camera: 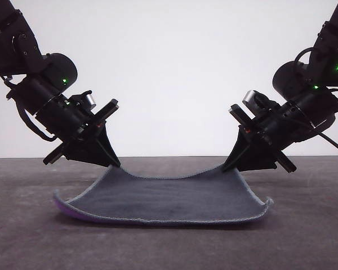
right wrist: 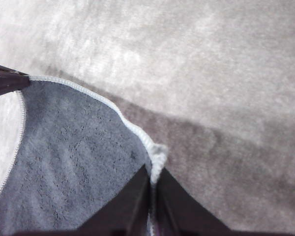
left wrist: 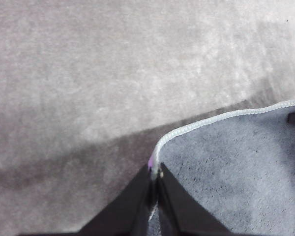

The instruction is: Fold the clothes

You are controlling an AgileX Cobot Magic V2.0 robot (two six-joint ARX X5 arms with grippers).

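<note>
Lying dark-grey face up on the dark grey table [camera: 22, 236]: small square, thick soft cloth [camera: 169, 199] with pale grey stitched edging, sagging in the middle between two raised far corners, bright purple underside peeking at the near left edge

Pinching the far left corner of the cloth [left wrist: 226, 162]: left black gripper [camera: 116, 164], closed tight on the edging, sliver of purple showing at the fingertips [left wrist: 155, 174]

Pinching the far right corner of the cloth [right wrist: 73, 157]: right black gripper [camera: 227, 166], likewise clamped narrow on the stitched hem [right wrist: 155, 169]

Resting on the table: both near corners, right one curling slightly up
</note>
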